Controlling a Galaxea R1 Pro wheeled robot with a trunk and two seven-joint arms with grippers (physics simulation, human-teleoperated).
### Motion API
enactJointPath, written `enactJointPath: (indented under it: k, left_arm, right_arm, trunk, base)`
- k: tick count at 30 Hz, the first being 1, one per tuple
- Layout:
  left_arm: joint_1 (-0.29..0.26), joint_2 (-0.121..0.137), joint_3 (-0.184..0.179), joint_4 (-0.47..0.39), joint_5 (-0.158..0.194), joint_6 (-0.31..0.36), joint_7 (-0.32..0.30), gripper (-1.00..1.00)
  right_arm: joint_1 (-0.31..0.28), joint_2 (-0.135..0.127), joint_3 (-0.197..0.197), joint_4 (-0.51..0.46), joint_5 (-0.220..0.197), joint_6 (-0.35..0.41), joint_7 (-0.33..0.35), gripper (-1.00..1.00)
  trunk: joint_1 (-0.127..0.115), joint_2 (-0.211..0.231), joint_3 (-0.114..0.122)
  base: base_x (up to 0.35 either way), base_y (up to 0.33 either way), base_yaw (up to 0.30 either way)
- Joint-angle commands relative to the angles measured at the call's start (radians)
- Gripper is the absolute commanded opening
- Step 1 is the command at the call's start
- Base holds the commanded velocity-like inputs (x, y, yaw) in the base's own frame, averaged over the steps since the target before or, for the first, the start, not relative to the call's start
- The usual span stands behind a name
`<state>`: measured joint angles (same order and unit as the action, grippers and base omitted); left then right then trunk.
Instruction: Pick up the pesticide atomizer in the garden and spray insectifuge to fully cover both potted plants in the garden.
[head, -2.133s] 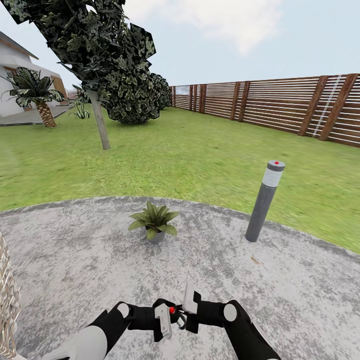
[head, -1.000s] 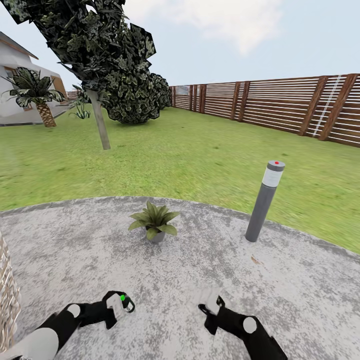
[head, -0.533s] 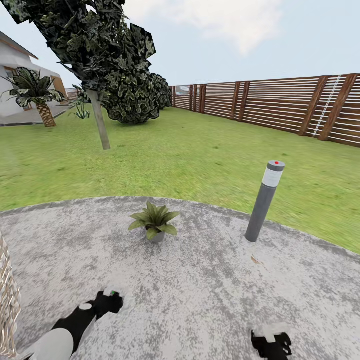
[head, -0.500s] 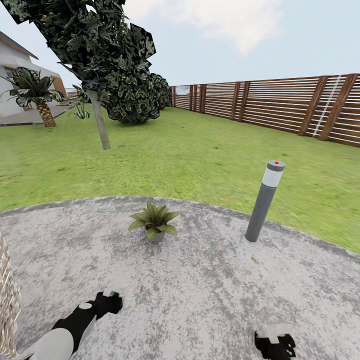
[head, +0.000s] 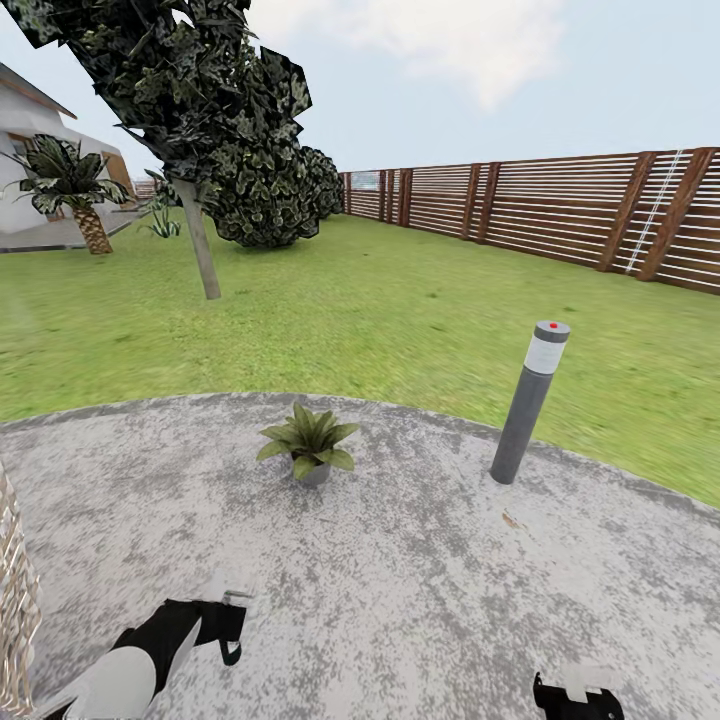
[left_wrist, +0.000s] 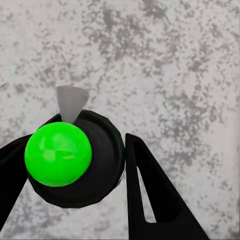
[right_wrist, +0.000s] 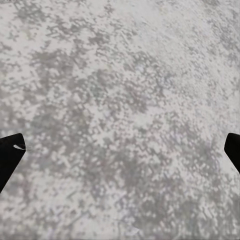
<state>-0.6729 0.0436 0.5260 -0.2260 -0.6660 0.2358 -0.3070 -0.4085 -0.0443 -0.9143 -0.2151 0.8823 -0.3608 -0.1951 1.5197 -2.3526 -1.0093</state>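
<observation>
Now the left gripper (left_wrist: 80, 165) is clasping the pesticide atomizer (left_wrist: 75, 157) (its dot turned green), while the right gripper (right_wrist: 120, 150), wide open and empty, is retreating from the handover.

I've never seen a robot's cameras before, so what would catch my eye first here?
Probably the small potted plant on the round grey paving, with a grey post lamp to its right. In the left wrist view, a dark bottle top with a bright green spot sits between the left tool's fingers.

Potted plant (head: 309, 446) on paving (head: 400, 560), post lamp (head: 528, 402) right.
</observation>
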Motion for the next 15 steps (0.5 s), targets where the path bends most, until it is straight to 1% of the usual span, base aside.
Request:
enactJointPath:
  k: [1, 2, 3, 5, 10, 13, 15]
  left_arm:
    - [0.000, -0.001, 0.008, -0.002, -0.007, 0.006, -0.007, -1.00]
    - [-0.001, -0.001, 0.008, -0.002, -0.008, 0.009, -0.007, -1.00]
    - [-0.038, -0.004, 0.007, -0.003, -0.009, 0.099, -0.009, -1.00]
    - [-0.065, -0.003, 0.006, -0.002, -0.010, 0.165, -0.011, -1.00]
    - [-0.136, 0.007, 0.005, -0.002, -0.010, 0.295, -0.012, -1.00]
    - [-0.184, 0.011, 0.005, -0.003, -0.011, 0.392, -0.012, -1.00]
    - [-0.209, 0.010, 0.005, -0.003, -0.011, 0.425, -0.013, -1.00]
  right_arm:
    - [-0.001, 0.000, -0.007, 0.002, 0.010, -0.004, -0.004, 1.00]
    - [-0.001, 0.000, -0.007, 0.002, 0.010, -0.004, -0.004, 1.00]
    - [-0.001, 0.003, -0.006, 0.008, 0.010, -0.004, -0.004, 1.00]
    - [-0.001, 0.005, -0.007, 0.027, 0.009, -0.005, -0.004, 1.00]
    - [-0.001, 0.003, -0.007, 0.041, 0.013, -0.004, -0.002, 1.00]
    - [-0.001, 0.003, -0.007, 0.042, 0.013, -0.004, 0.000, 1.00]
    - [-0.001, 0.003, -0.008, 0.042, 0.013, -0.004, 0.000, 1.00]
  trunk:
    - [0.000, 0.000, -0.001]
    - [0.000, 0.000, -0.001]
    - [0.000, 0.000, -0.001]
    - [0.000, 0.000, -0.001]
    - [0.000, 0.000, -0.001]
    - [0.000, 0.000, -0.001]
    - [0.000, 0.000, -0.001]
  base:
    - [0.000, 0.000, 0.000]
    - [0.000, 0.000, 0.000]
    - [0.000, 0.000, 0.000]
    - [0.000, 0.000, 0.000]
    - [0.000, 0.000, 0.000]
    - [0.000, 0.000, 0.000]
    - [0.000, 0.000, 0.000]
